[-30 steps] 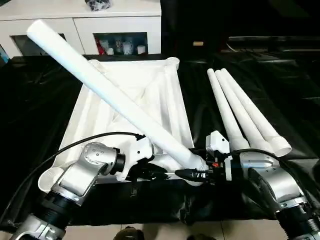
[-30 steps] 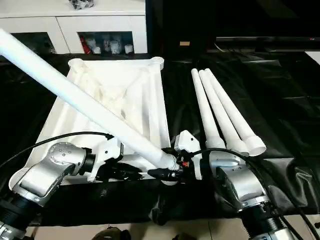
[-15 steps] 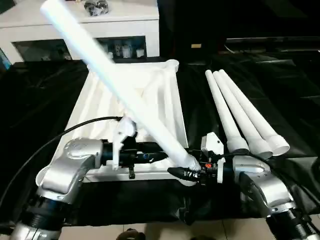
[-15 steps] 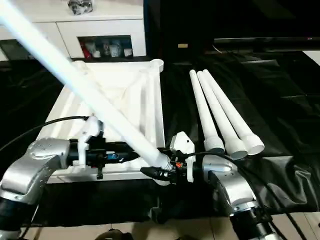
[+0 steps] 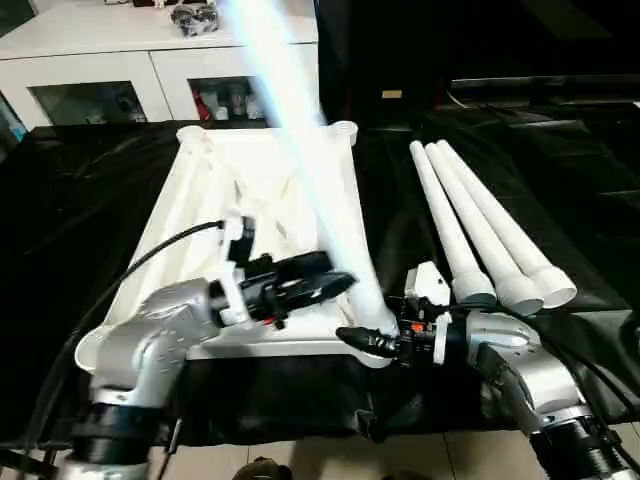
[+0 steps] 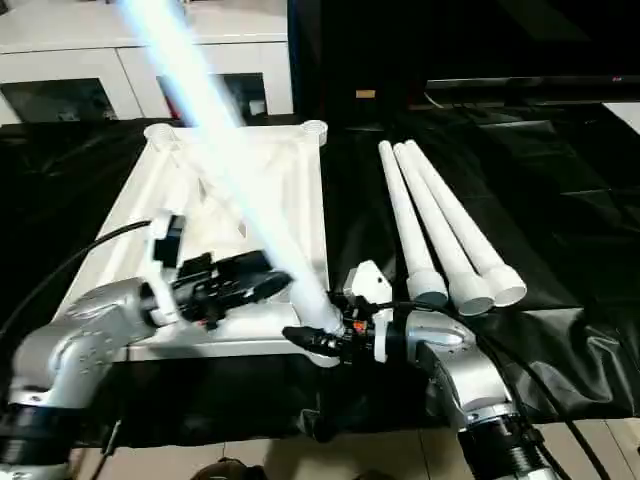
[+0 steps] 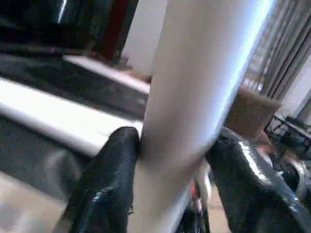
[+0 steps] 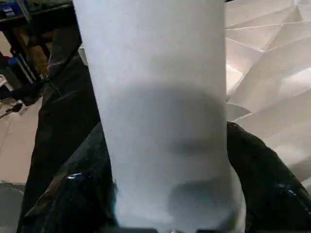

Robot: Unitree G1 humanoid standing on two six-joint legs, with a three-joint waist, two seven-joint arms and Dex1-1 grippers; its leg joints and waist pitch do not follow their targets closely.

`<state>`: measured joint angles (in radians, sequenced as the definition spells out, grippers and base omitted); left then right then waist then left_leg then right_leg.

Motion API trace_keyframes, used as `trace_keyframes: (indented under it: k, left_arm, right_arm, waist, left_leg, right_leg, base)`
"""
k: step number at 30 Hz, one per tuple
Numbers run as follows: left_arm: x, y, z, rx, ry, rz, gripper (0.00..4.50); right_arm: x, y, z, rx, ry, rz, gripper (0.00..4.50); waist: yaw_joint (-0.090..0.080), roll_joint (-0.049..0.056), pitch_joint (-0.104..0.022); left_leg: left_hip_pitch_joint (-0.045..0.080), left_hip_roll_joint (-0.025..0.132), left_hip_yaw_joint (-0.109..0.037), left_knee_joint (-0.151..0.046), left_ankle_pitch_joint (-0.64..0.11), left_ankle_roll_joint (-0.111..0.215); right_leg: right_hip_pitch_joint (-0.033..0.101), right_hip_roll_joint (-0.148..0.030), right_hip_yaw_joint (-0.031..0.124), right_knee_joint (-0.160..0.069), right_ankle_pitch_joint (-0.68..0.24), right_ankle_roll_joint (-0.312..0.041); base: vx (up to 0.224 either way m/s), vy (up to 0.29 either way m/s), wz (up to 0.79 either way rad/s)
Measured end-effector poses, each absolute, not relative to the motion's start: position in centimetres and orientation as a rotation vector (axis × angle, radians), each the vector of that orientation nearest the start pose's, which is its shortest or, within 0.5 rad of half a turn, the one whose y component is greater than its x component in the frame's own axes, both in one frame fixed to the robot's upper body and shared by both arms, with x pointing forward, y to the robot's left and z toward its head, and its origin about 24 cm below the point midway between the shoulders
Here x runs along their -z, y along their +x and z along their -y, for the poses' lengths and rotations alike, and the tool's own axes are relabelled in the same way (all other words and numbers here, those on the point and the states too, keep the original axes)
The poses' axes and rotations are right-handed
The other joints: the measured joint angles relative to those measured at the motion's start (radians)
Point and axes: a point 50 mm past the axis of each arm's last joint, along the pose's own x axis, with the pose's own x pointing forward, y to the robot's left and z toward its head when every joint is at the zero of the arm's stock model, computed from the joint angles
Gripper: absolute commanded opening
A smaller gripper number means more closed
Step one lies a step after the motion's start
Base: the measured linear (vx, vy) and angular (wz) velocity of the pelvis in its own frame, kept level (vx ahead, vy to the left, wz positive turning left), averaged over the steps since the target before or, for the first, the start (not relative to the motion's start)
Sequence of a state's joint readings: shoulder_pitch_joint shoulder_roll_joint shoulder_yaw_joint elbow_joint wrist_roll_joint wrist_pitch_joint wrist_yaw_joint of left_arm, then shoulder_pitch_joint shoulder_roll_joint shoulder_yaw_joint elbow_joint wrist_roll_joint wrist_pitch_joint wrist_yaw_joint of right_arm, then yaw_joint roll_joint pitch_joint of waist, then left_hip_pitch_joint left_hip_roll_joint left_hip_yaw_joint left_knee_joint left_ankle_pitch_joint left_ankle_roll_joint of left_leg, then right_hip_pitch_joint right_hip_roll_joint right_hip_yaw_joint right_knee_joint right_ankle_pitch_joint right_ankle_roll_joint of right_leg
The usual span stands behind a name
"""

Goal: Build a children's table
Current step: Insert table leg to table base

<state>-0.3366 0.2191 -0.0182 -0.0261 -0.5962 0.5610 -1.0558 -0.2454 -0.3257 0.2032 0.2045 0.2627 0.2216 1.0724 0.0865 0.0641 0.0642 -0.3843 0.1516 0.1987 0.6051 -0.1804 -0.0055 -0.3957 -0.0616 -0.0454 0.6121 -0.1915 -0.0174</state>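
From the head views, the raised leg [image 5: 300, 130] leans up and away over the upturned tabletop [image 5: 215, 200], its foot at the near right corner socket. The right gripper [image 5: 372, 340] clamps that foot; three spare legs [image 5: 480, 230] lie right of the tabletop.

Left wrist: the left gripper [image 7: 170, 174] brackets the leg, one finger [image 7: 114, 165] touching; whether it grips, I cannot tell.

Right wrist: the fingers [image 8: 257, 165] flank the leg closely, tabletop ribs beyond.

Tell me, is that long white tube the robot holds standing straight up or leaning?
Leaning. The table leg rises at a slant over the upturned tabletop, its lower end at the near corner socket, between the right gripper jaws.
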Motion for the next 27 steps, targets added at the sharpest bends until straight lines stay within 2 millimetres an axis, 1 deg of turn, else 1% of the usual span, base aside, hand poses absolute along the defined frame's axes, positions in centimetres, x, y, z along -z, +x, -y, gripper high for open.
trace_keyframes:
  k: [3, 6, 11, 12, 15, 17, 18, 20, 21, 24, 27]
  left_arm:
    - [-12.1, 27.6, -10.3, 1.331, -0.433, -0.009, 3.04]
    - [-12.2, 27.5, -9.8, 1.340, -0.445, 0.000, 3.11]
    - [-13.1, 27.7, -8.6, 1.379, -0.362, 0.008, 3.11]
    - [-13.1, 27.7, -8.5, 1.384, -0.358, 0.009, 2.84]
    - [-13.2, 27.7, -8.4, 1.375, -0.358, 0.010, 2.77]
    - [-13.4, 27.9, -8.2, 1.370, -0.352, 0.012, 2.51]
    - [-13.6, 28.0, -8.1, 1.370, -0.343, 0.019, 2.51]
    - [-14.0, 28.2, -7.9, 1.372, -0.326, 0.028, 2.29]
    - [-14.1, 28.2, -7.7, 1.371, -0.300, 0.027, 2.29]
    - [-14.4, 28.4, -7.4, 1.372, -0.252, 0.021, 1.94]
    - [-14.7, 28.3, -6.9, 1.366, -0.212, 0.021, 1.83]
  right_arm:
    - [-3.7, 26.1, 12.4, -1.251, 0.013, -0.286, 2.76]
    - [-3.7, 26.1, 12.4, -1.254, 0.013, -0.284, 2.76]
    - [-3.8, 26.1, 12.4, -1.257, 0.010, -0.280, 2.76]
    - [-3.8, 26.1, 12.4, -1.257, 0.010, -0.280, 2.76]
    - [-3.8, 26.1, 12.4, -1.257, 0.009, -0.277, 2.76]
    - [-3.8, 26.1, 12.4, -1.254, 0.009, -0.276, 2.76]
    - [-3.8, 26.1, 12.4, -1.253, 0.009, -0.277, 2.76]
    - [-3.8, 26.2, 12.4, -1.252, 0.009, -0.277, 2.76]
    - [-3.8, 26.2, 12.4, -1.251, 0.009, -0.277, 2.76]
    - [-3.8, 26.2, 12.4, -1.249, 0.010, -0.277, 2.76]
    - [-3.8, 26.2, 12.5, -1.247, 0.011, -0.279, 2.76]
  waist:
    - [-0.001, 0.000, 0.000]
    - [-0.001, 0.000, -0.001]
    - [-0.002, 0.000, -0.001]
    - [-0.002, 0.000, -0.001]
    - [-0.003, 0.000, -0.001]
    - [-0.002, 0.000, -0.001]
    - [-0.002, 0.000, -0.001]
    - [-0.003, 0.000, -0.001]
    - [-0.004, 0.000, -0.001]
    - [-0.003, 0.001, -0.001]
    - [-0.003, 0.001, -0.001]
  left_leg:
    - [0.000, 0.000, 0.000, 0.000, 0.000, 0.000]
    - [0.000, 0.000, 0.000, 0.000, 0.000, 0.000]
    - [0.000, 0.000, 0.000, 0.000, 0.000, 0.000]
    - [0.000, 0.000, 0.000, 0.000, 0.000, 0.000]
    - [0.000, 0.000, 0.000, 0.000, 0.000, 0.000]
    - [0.000, 0.001, 0.000, 0.000, 0.000, 0.000]
    - [0.000, 0.001, 0.000, 0.000, 0.000, 0.000]
    - [0.000, 0.001, 0.000, 0.000, 0.000, 0.000]
    - [0.000, 0.001, 0.000, 0.000, 0.000, 0.000]
    - [0.000, 0.001, 0.000, 0.000, 0.000, 0.000]
    - [0.000, 0.001, 0.000, 0.001, 0.000, 0.000]
  right_leg:
    - [0.000, 0.000, 0.000, 0.000, 0.000, 0.000]
    - [0.000, 0.000, 0.000, 0.000, 0.000, 0.000]
    - [0.000, 0.000, 0.000, 0.000, 0.001, 0.000]
    - [0.000, 0.000, 0.000, 0.000, 0.000, 0.000]
    - [0.000, 0.000, 0.000, 0.000, 0.001, 0.000]
    - [0.000, 0.000, -0.001, 0.000, 0.001, 0.000]
    - [0.000, 0.000, 0.000, 0.000, 0.001, 0.000]
    - [0.000, 0.000, 0.000, 0.000, 0.001, 0.000]
    - [0.000, 0.000, 0.000, 0.000, 0.001, 0.000]
    - [0.000, 0.000, 0.000, 0.000, 0.001, 0.000]
    - [0.000, 0.000, 0.000, 0.000, 0.001, 0.000]
  base:
    - [0.000, 0.000, 0.00]
    - [0.000, 0.000, 0.00]
    - [0.000, 0.000, 0.00]
    - [0.000, 0.000, 0.00]
    - [0.000, 0.000, 0.00]
    - [0.000, 0.000, 0.00]
    - [0.000, 0.000, 0.00]
    - [0.000, 0.000, 0.00]
    - [0.000, 0.000, 0.00]
    - [0.000, 0.000, 0.00]
    - [0.000, 0.000, 0.00]
